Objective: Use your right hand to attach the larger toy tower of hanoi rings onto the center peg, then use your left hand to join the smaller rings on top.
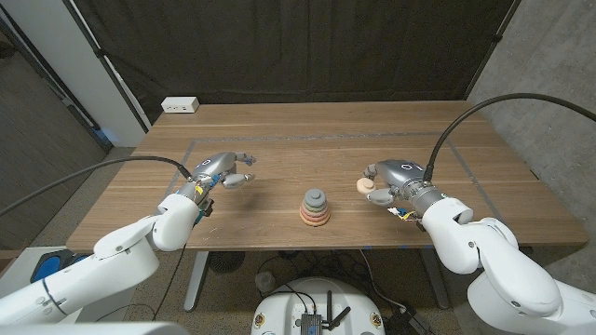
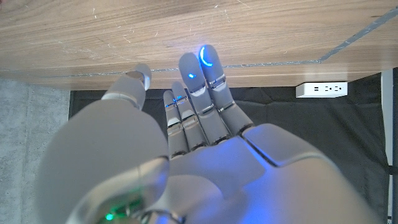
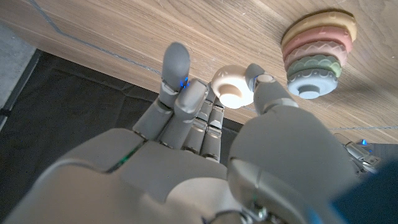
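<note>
— Five rings stacked (image 1: 315, 208) at tabletop (image 1: 279, 140) centre; cream ring (image 1: 365, 185) pinched in right hand (image 1: 391, 181), just right of stack
— Left hand (image 1: 222, 173): fingers apart, holding nothing, well left of stack

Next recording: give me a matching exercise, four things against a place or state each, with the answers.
Things:
1. right hand
2. left hand
3. ring stack
4. white power strip

Places or states:
A. at the table's far left edge
B. holds a cream ring
C. holds nothing, fingers apart
D. at the table's middle, grey piece on top

Pairs: 1-B, 2-C, 3-D, 4-A
</note>
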`<action>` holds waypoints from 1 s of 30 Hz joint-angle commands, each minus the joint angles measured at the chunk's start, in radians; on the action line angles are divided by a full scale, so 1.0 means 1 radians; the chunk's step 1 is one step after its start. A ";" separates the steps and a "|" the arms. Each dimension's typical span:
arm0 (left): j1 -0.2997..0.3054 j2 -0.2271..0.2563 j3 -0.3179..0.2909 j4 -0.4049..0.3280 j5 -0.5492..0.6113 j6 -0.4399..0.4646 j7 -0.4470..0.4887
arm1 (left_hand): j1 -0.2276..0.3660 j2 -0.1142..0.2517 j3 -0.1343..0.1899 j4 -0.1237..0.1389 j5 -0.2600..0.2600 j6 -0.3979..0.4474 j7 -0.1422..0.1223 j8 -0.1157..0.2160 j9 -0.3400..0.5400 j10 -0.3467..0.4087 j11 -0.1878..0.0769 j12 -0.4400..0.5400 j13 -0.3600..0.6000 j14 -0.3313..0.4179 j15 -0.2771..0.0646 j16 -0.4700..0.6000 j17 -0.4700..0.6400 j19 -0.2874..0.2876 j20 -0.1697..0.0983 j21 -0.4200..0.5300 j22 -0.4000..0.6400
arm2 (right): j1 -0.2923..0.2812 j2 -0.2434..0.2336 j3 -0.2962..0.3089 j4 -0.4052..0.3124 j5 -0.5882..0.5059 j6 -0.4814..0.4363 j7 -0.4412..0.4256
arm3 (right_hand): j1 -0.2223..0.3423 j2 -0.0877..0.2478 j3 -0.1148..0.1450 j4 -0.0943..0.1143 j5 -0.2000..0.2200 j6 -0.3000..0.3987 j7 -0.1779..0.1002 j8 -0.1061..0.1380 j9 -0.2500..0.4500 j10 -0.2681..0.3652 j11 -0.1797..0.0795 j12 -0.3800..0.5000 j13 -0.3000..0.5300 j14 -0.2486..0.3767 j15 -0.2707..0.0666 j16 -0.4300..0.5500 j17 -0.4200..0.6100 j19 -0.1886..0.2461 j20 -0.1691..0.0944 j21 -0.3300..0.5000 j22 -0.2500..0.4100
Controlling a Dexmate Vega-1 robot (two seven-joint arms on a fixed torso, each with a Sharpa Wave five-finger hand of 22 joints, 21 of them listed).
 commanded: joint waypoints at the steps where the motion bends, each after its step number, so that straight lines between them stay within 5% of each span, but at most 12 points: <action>1: -0.004 -0.004 0.016 -0.001 0.027 0.005 0.006 | -0.001 -0.002 0.009 0.001 0.003 0.012 -0.003 -0.005 0.004 0.008 0.000 -0.002 0.003 0.005 -0.100 0.001 0.003 0.000 -0.141 0.007 0.002 | -0.042 0.046 0.033 0.000 -0.080 0.087 0.037 | 0.024 0.031 0.024 0.010 0.009 0.036 -0.025 0.005 0.005 0.030 -0.027 -0.001 0.007 0.009 0.002 0.004 0.001 0.012 -0.030 0.000 0.003; 12: -0.019 -0.022 0.049 0.017 0.054 0.003 0.020 | -0.002 -0.002 0.011 0.002 0.003 0.013 -0.003 -0.005 0.005 0.011 -0.001 0.000 0.003 0.011 -0.100 0.003 0.003 0.007 -0.141 0.010 0.002 | -0.089 0.089 0.089 0.001 -0.118 0.157 0.079 | 0.032 0.034 0.028 0.008 0.012 0.028 -0.028 0.003 0.006 0.027 -0.029 -0.005 0.009 0.007 0.002 0.005 0.001 0.013 -0.030 -0.001 0.003; 30: -0.004 -0.015 0.029 0.029 0.046 -0.022 0.023 | -0.002 -0.003 0.014 0.002 0.003 0.018 -0.005 -0.004 0.006 0.012 -0.004 -0.002 0.002 0.018 -0.100 0.006 0.003 0.009 -0.143 0.011 0.002 | -0.038 0.224 0.086 0.069 -0.193 0.341 0.149 | 0.048 0.042 0.038 0.007 0.020 0.019 -0.025 0.001 0.010 0.024 -0.029 -0.009 0.018 0.007 0.003 0.008 0.001 0.012 -0.030 -0.004 0.001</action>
